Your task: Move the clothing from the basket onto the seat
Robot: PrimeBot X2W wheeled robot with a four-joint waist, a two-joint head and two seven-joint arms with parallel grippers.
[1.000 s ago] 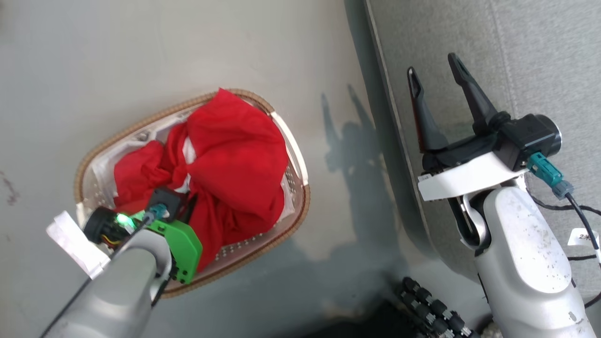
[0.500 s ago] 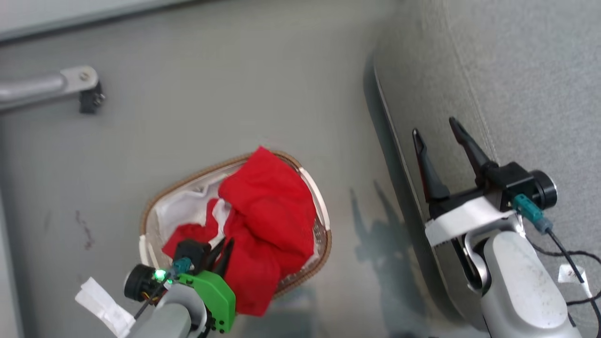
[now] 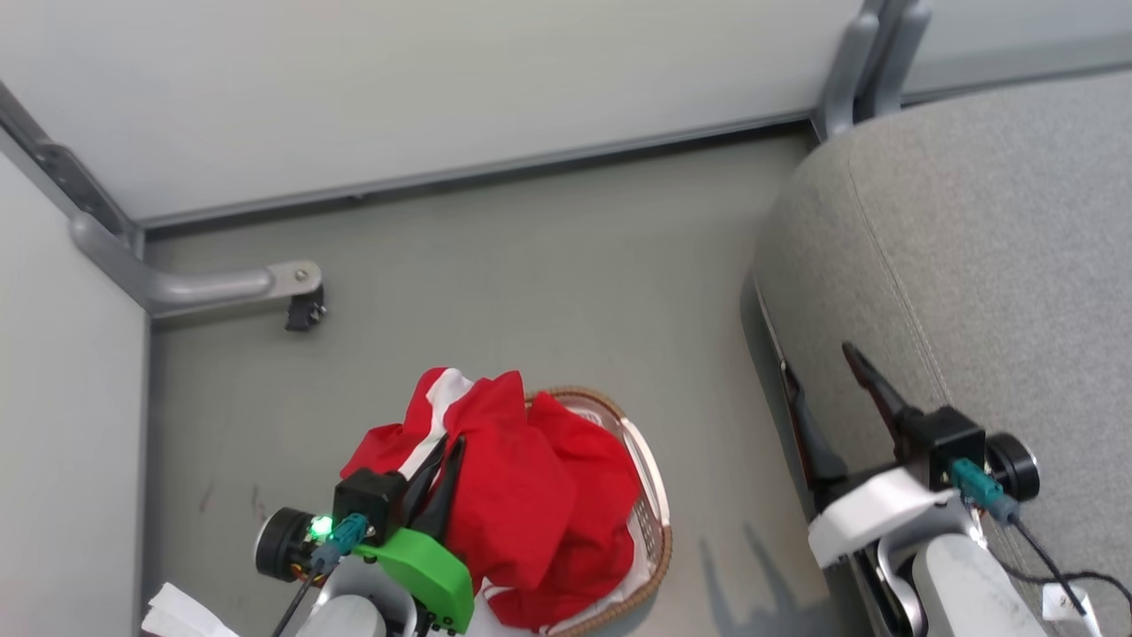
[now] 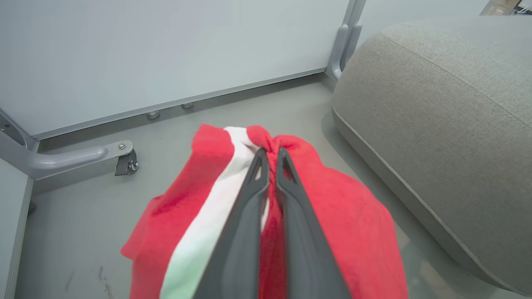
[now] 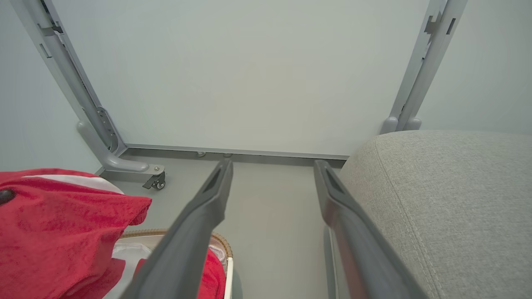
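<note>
Evidently, the left gripper is pinching a fold of the clothing in its near-closed jaws, holding it raised over the basket, while the right gripper is hovering wide open by the seat, the carry across not yet done.

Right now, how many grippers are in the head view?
2. The left gripper is at lower left, shut on the red clothing over the basket; the right gripper is at lower right, open, by the grey seat.
</note>
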